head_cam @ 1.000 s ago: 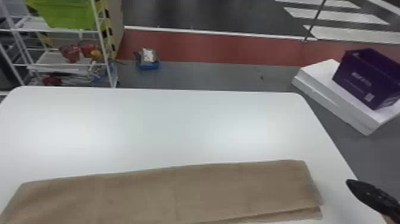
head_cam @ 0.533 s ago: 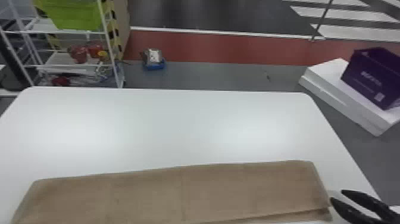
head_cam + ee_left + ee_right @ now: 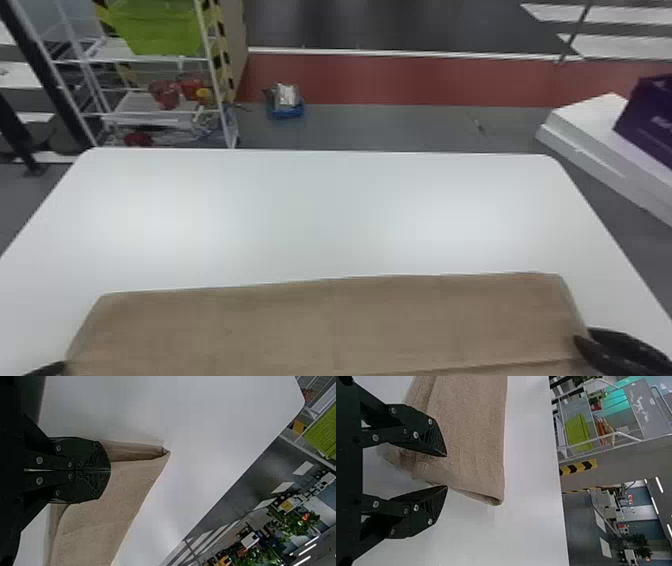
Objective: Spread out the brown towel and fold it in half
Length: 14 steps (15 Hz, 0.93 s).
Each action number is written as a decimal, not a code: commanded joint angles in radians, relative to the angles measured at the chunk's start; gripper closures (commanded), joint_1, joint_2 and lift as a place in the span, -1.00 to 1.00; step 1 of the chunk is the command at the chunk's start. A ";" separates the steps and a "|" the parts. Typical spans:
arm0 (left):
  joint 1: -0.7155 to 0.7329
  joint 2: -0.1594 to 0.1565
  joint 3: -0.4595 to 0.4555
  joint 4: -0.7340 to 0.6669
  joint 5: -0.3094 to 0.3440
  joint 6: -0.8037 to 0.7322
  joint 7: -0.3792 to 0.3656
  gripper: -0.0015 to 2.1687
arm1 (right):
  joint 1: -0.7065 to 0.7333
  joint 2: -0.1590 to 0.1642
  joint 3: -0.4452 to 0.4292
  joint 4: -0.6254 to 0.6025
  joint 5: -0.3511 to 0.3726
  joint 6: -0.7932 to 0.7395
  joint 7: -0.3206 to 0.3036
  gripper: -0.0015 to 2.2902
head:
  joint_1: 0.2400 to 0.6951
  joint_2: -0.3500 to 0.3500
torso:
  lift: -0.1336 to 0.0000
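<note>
The brown towel (image 3: 320,325) lies as a long folded strip across the near part of the white table. At its left end, by the bottom edge, is my left gripper (image 3: 47,370); in the left wrist view my left gripper (image 3: 110,471) is shut on the towel (image 3: 107,522), its fingers pressed together over the cloth's edge. My right gripper (image 3: 582,334) is at the strip's right end. In the right wrist view the right gripper (image 3: 447,471) stands open at the corner of the towel (image 3: 470,435), one finger over the cloth and the other beside it.
The white table (image 3: 320,215) stretches beyond the towel to its far edge. Past it stand a wire shelf with a green bin (image 3: 165,27), a small blue item (image 3: 286,107) on the floor, and a purple box (image 3: 650,120) on white slabs at the right.
The left gripper has stayed at the towel's left end. My right gripper has opened and moved left to the towel's right end. The head view has shifted slightly, placing the scene further right.
</note>
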 commanded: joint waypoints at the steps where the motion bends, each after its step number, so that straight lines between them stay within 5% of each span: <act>1: -0.003 0.000 0.000 0.000 0.000 0.000 0.000 0.31 | -0.001 -0.005 0.000 0.006 -0.004 0.002 0.008 0.03 | 1.00 -0.11 | -0.84; 2: -0.005 0.000 -0.002 0.000 0.000 0.000 0.000 0.31 | -0.001 -0.005 -0.003 0.005 -0.012 0.002 0.014 0.16 | 1.00 -0.11 | -0.84; 14: -0.019 -0.008 0.011 -0.037 -0.003 0.058 -0.001 0.31 | -0.007 -0.001 -0.075 -0.063 -0.075 0.057 0.026 0.16 | 1.00 -0.17 | -0.84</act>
